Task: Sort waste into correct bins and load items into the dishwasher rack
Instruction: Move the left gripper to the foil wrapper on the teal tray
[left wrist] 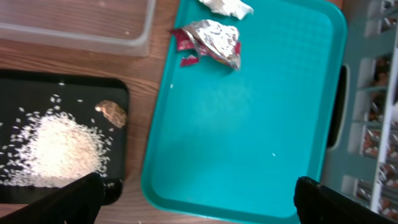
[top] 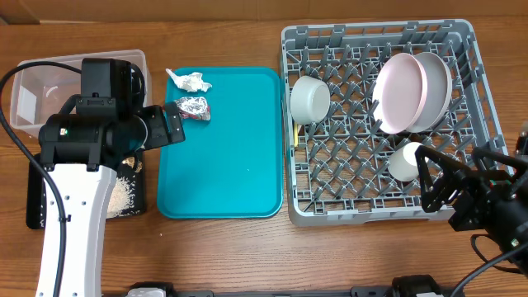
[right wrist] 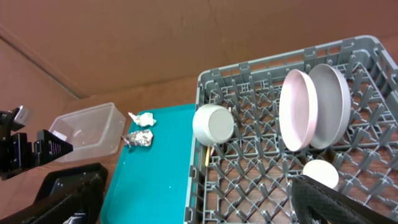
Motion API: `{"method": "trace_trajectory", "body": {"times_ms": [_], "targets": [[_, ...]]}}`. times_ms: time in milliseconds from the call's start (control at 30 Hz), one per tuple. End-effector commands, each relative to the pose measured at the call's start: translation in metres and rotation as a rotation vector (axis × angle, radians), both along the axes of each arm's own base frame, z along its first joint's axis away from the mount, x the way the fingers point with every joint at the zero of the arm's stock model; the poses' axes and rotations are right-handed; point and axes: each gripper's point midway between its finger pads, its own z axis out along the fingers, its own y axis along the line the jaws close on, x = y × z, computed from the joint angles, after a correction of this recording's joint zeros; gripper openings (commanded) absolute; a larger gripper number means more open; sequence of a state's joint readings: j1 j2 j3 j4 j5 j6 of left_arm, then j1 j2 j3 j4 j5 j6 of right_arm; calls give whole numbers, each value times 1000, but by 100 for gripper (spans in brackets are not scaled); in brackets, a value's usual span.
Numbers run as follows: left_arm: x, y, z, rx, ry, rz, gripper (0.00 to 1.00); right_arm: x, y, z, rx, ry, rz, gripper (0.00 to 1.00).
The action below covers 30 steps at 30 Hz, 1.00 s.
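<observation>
A crumpled white paper scrap (top: 188, 81) and a silver-and-red foil wrapper (top: 192, 108) lie at the far left corner of the teal tray (top: 239, 165). White rice (left wrist: 62, 149) and a small brown lump (left wrist: 112, 113) sit in the black tray (left wrist: 93, 87). Behind it stands the clear tub (top: 49, 82). In the grey rack (top: 478, 124) are two plates (top: 404, 92) on edge, a bowl (top: 310, 99), a cup (top: 406, 162) and a yellow spoon (top: 297, 136). My left gripper (top: 172, 124) hangs open over the teal tray's left edge, holding nothing. At the rack's near right, my right gripper (top: 431, 180) is open and empty.
My left arm covers part of the clear tub and the black tray (top: 37, 206) in the overhead view. The teal tray (left wrist: 249, 124) lies between the bins and the rack (right wrist: 261, 186). Bare wooden table runs along the front edge.
</observation>
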<state>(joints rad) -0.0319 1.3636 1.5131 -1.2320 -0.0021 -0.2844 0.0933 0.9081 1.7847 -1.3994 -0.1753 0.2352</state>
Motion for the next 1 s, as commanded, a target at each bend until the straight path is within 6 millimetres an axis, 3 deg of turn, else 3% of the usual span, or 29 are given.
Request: {"method": "trace_trajectory", "body": {"times_ms": [0,100,233,367,567,767,867,967], "targets": [[11,18,-1,99,-18,45,100,0,0,4,0,-19,-3,100],[27,16,-13,92,-7,38,99,0,0,3,0,-15,-3,100],[44,8,-49,60,90,11,98,-1,0,3,0,-11,-3,100],[72,-12,-84,26,120,-113,92,-1,-1,2,-1,-8,-3,100],[112,-28,-142,30,146,-152,93,-1,-1,2,-1,-8,-3,100],[108,-28,-202,-82,296,165,81,-1,-1,2,-1,-8,-3,100],[114,-28,-212,-121,295,276,70,-1,-1,2,-1,-8,-3,100],[122,-29,-216,-137,272,299,69,-1,-1,2,-1,-8,-3,100]]}}
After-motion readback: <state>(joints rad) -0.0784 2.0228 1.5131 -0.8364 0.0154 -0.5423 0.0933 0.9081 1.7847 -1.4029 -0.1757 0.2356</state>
